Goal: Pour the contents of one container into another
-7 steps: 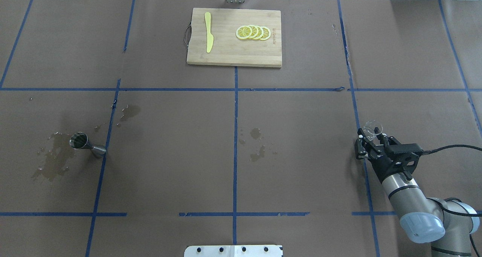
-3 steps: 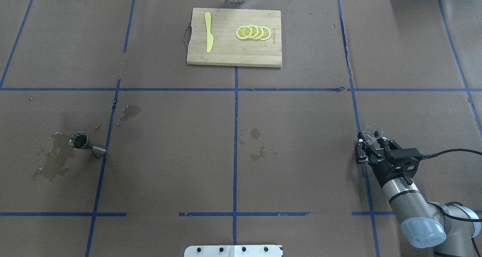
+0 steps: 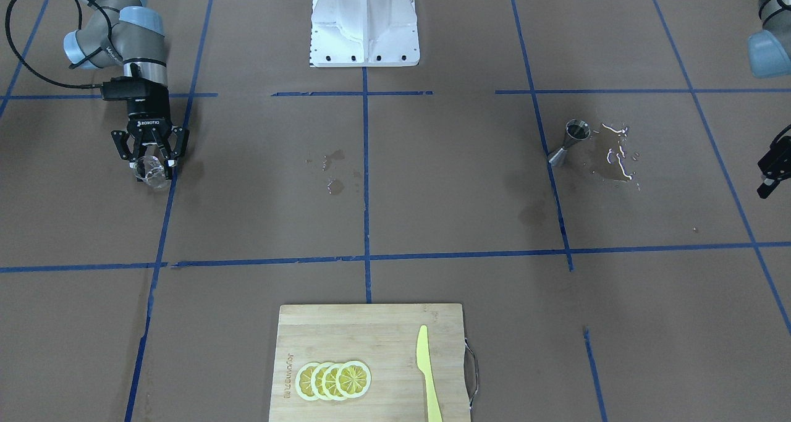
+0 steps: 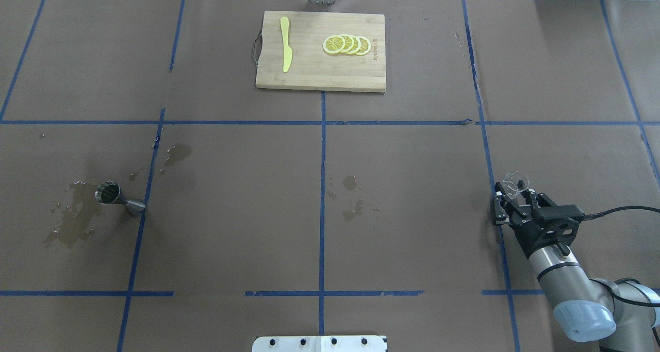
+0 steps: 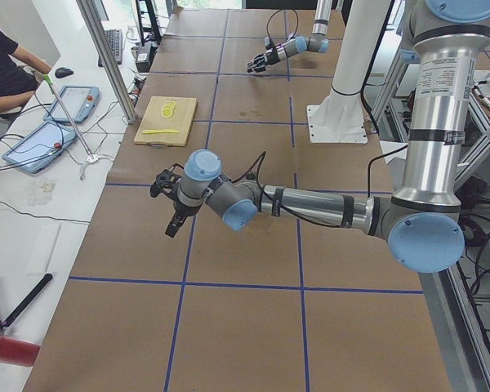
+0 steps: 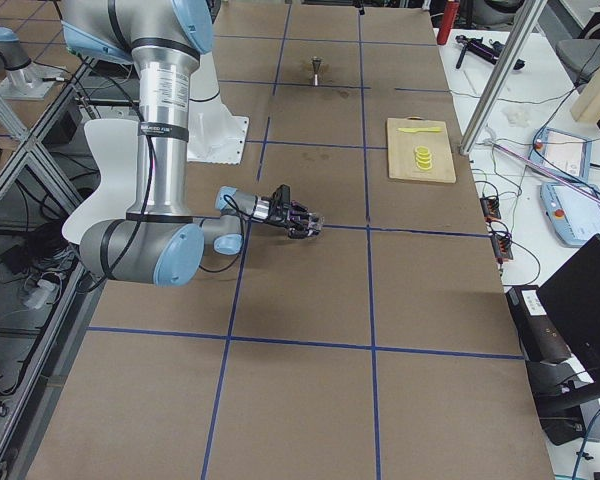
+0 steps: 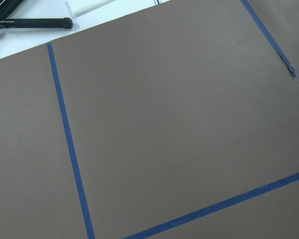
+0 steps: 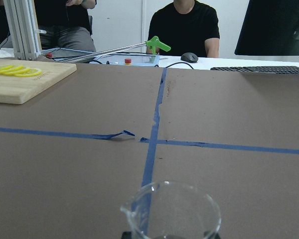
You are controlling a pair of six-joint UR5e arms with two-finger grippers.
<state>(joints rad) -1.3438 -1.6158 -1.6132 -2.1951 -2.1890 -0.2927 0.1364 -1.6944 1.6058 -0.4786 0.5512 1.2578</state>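
Observation:
The clear glass cup [image 4: 515,181] stands upright at the table's right side, its pouring lip showing close up in the right wrist view [image 8: 172,211]. My right gripper [image 4: 511,192] reaches in low from the side and is shut on the glass cup [image 3: 152,173]. The steel jigger [image 4: 116,197] stands far off at the left, next to a blue tape line, also seen from the front [image 3: 571,139]. My left gripper [image 3: 772,168] hangs at the table's left end, away from the jigger; it is wide open.
A wet spill [image 4: 72,220] spreads beside the jigger, and smaller drops [image 4: 353,197] mark the table's middle. A wooden cutting board [image 4: 319,68] with lemon slices [image 4: 346,44] and a yellow knife [image 4: 285,43] lies at the far edge. Operators sit beyond that edge.
My right gripper has drawn back a little toward the robot and to the right, and the glass cup has shifted with it. The jigger has not moved.

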